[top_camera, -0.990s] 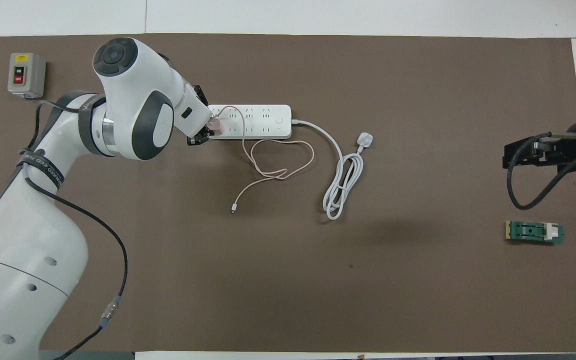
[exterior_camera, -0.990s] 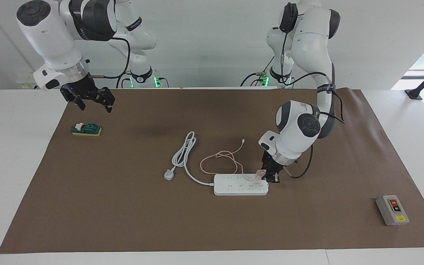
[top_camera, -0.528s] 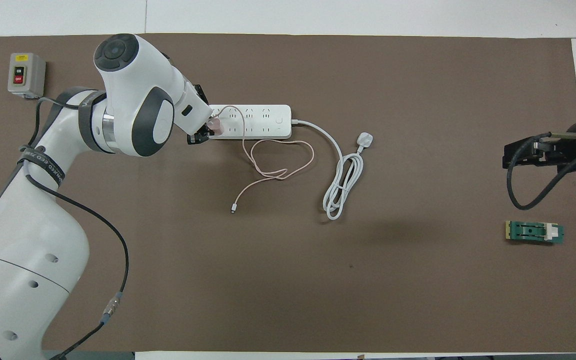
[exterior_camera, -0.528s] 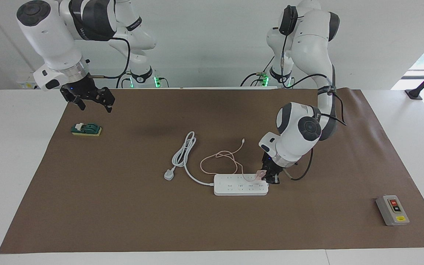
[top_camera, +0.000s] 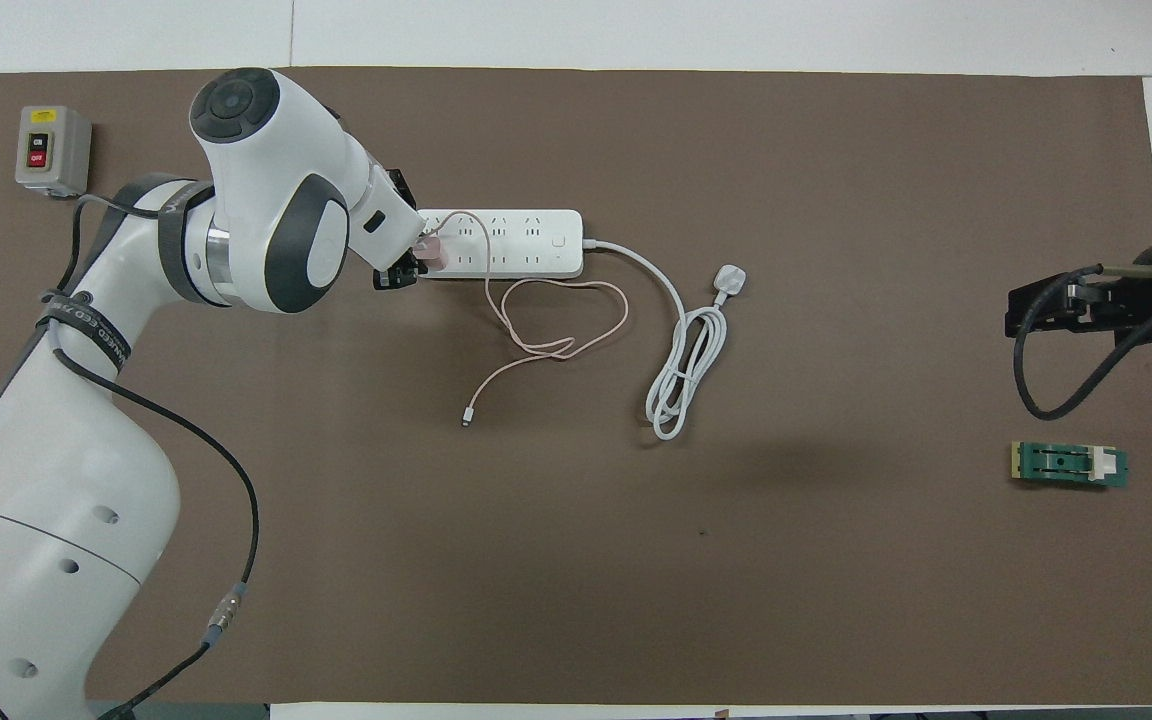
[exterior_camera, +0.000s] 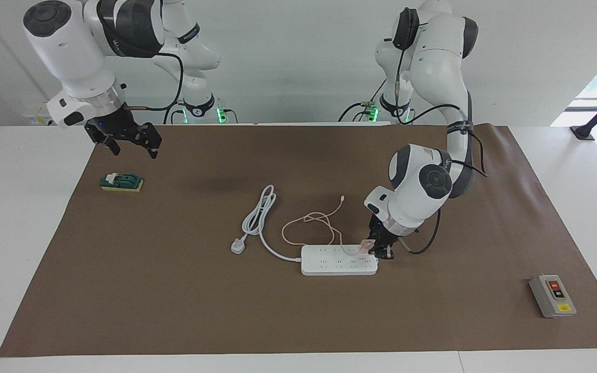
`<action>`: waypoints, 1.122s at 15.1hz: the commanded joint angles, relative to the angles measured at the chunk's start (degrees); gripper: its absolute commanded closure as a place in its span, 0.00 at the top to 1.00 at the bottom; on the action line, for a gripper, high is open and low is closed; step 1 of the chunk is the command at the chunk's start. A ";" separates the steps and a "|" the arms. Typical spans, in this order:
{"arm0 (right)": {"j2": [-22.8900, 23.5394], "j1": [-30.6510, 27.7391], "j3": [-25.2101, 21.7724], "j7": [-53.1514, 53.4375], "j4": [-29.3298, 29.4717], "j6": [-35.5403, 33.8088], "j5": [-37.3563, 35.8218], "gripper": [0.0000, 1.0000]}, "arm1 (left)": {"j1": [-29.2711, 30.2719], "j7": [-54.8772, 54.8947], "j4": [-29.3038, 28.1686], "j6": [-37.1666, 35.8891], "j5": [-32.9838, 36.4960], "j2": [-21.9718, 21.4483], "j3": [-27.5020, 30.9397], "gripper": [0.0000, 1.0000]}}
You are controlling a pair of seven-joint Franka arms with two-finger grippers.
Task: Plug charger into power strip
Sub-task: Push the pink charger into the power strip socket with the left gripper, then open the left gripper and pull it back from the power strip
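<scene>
You had the brown mat carrying everything, laid flat so nothing slid. The left arm reached down from its base with its wrist tipped over the power strip, because the strip's end toward the left arm's side sat right under the jaws. The right arm waited, with the right gripper up in the air and its jaws spread wide, holding nothing, over the mat near the green block. The strip lay flat with sockets up, so a straight push down would seat a plug; its thick white cord and three-pin plug trailed away from the jaws. The left gripper sat at the charger, which stood on the strip's end socket, touching the jaws. I couldn't tell whether those jaws clamped it or had let go. The pink cable looped loose off the charger, away from the jaws, slack so it wouldn't pull. The grey switch box sat well clear of both jaws.
</scene>
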 commanded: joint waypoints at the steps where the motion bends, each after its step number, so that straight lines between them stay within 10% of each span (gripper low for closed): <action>1: -0.39 -0.46 0.45 0.63 0.09 -0.90 -0.03 1.00 | 0.46 0.09 2.94 -3.07 0.36 1.44 -0.20 1.00; 17: -0.39 -0.46 0.45 0.63 0.09 -0.90 -0.03 1.00 | 2.73 -26.60 4.01 -20.10 -5.09 -15.15 1.47 1.00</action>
